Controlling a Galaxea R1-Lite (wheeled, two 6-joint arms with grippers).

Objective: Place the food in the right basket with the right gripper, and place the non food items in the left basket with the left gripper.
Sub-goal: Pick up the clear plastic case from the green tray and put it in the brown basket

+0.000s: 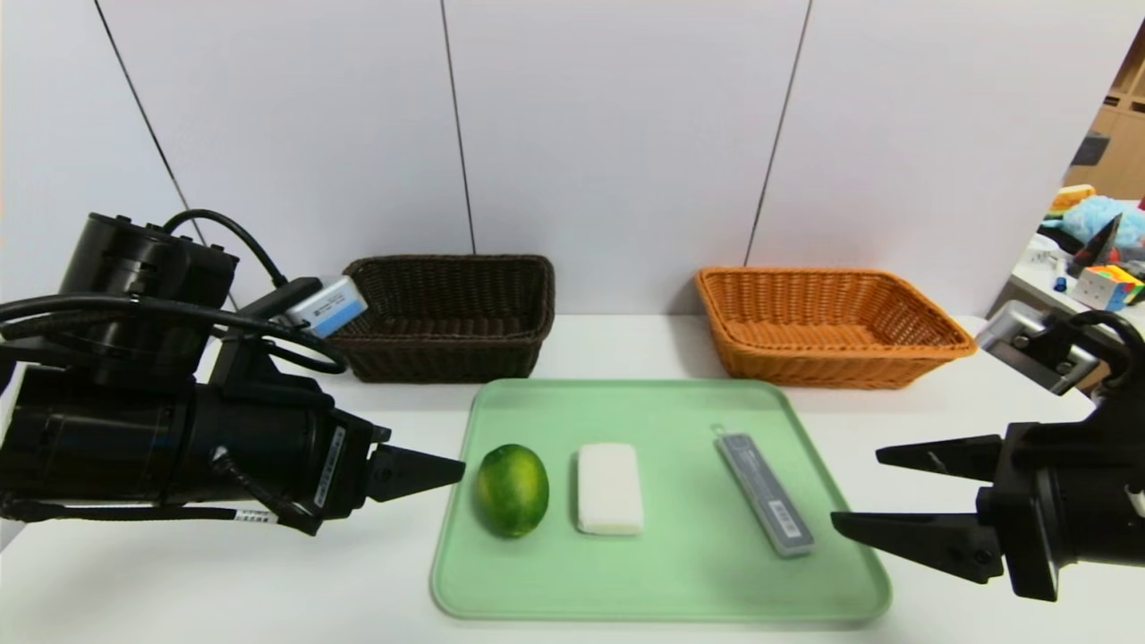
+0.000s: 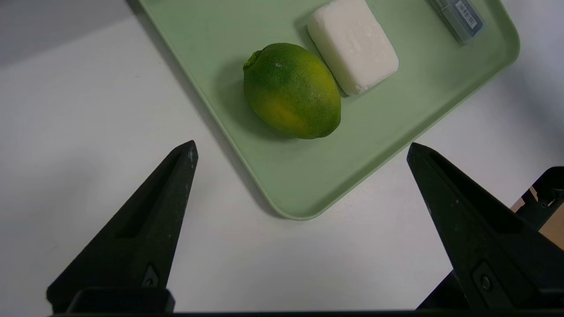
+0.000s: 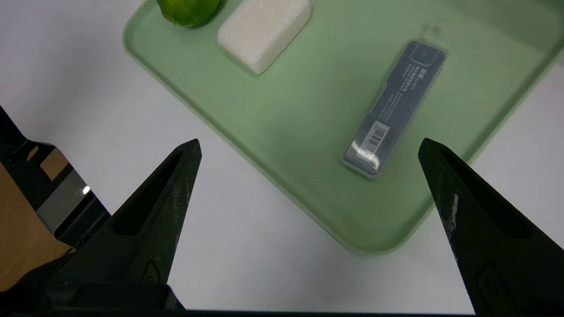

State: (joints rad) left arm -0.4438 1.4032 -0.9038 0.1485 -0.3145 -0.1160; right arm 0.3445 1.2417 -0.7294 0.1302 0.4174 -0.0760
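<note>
On a white desk (image 1: pixel 268 581), a pale green tray (image 1: pixel 662 590) carrying three items in a row: a green lime (image 1: pixel 511 490) toward the robot's left, a white block (image 1: pixel 609 488) just beside it in the middle, and a slim grey case with a barcode label (image 1: pixel 766 490) well apart toward the right. Behind the tray, against the white wall panels, a dark brown wicker basket (image 1: pixel 452 313) on the left and an orange wicker basket (image 1: pixel 827 324) on the right, both showing nothing inside. Left hand (image 1: pixel 447 469) hovering over the desk just off the tray's left edge, pointed at the lime, jaws spread wide and gripping nothing; wide gap plain in the left wrist view, with lime and block ahead. Right hand (image 1: pixel 854 487) poised at the tray's right edge near the grey case, jaws likewise fully apart and empty, one finger above the other in the head view. Clutter of toys and a puzzle cube (image 1: pixel 1107 286) on a separate surface at far right.
</note>
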